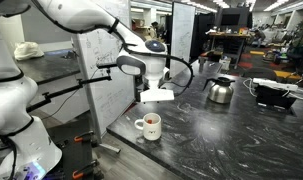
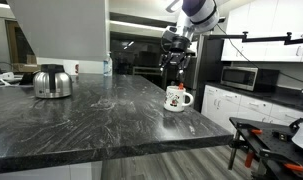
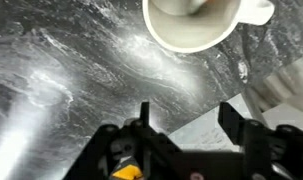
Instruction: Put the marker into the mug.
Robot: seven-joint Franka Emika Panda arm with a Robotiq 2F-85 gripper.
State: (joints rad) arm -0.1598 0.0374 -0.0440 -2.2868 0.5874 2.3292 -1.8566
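The white mug (image 1: 148, 126) stands on the dark marbled counter near its edge. It also shows in the other exterior view (image 2: 177, 98) and at the top of the wrist view (image 3: 196, 22). My gripper (image 1: 156, 97) hangs a little above and beside the mug, also seen from the other side (image 2: 174, 72). In the wrist view my gripper (image 3: 188, 122) has its fingers spread wide with nothing between them. The marker sticks up out of the mug.
A shiny steel kettle (image 1: 221, 90) stands farther along the counter (image 1: 211, 130) and shows in the other exterior view (image 2: 53, 82). A black box with cables (image 1: 274, 95) sits beyond it. The counter edge (image 2: 191, 140) runs close by the mug.
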